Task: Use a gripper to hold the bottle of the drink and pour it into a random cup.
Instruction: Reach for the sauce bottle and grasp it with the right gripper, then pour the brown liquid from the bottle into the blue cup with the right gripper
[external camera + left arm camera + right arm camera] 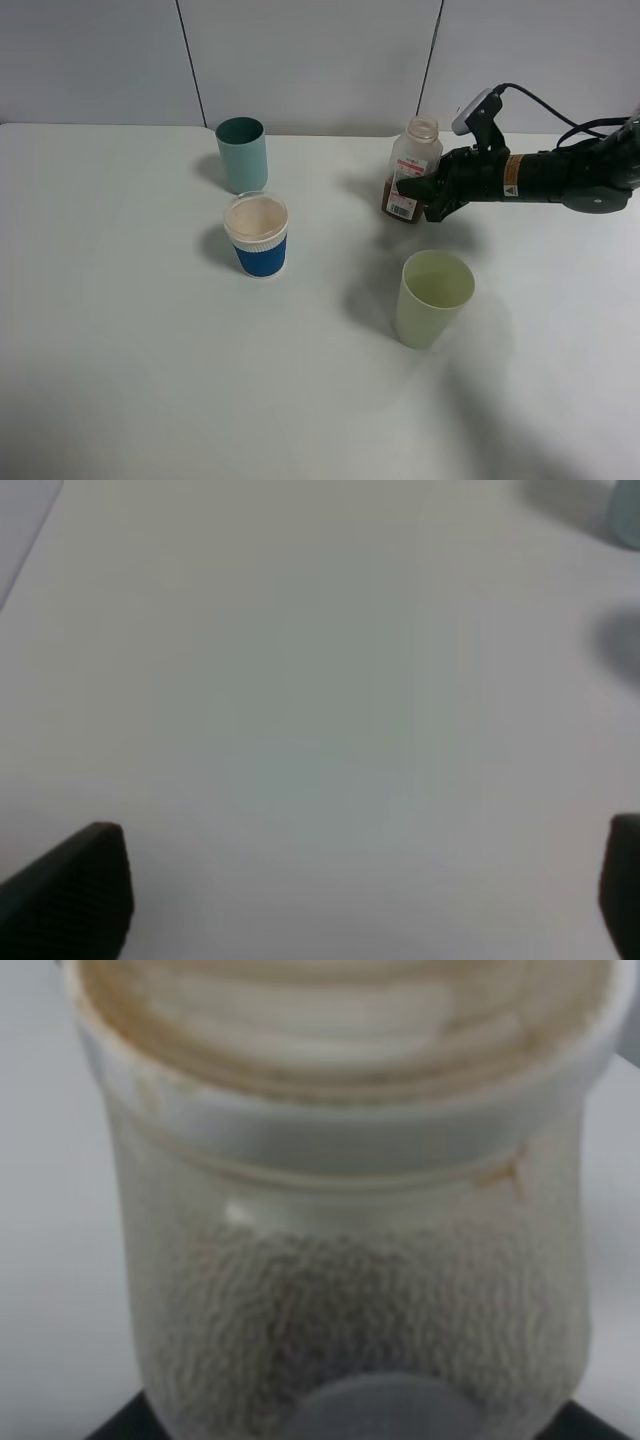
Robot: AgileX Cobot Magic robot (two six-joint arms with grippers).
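The bottle point(412, 165) stands inside the right gripper point(422, 196). Well ahead of its fingertips sits the sleeved cup point(257, 235), the far cup point(241, 153) behind it. The near cup point(433, 297) stands beside the gripper.

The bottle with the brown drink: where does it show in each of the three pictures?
Exterior high: right of centre, toward the back, the bottle in the right pincer.
Left wrist: not in it.
Right wrist: fills nearly the whole picture, close up.
Shared landmark: the white table, seen in all three.
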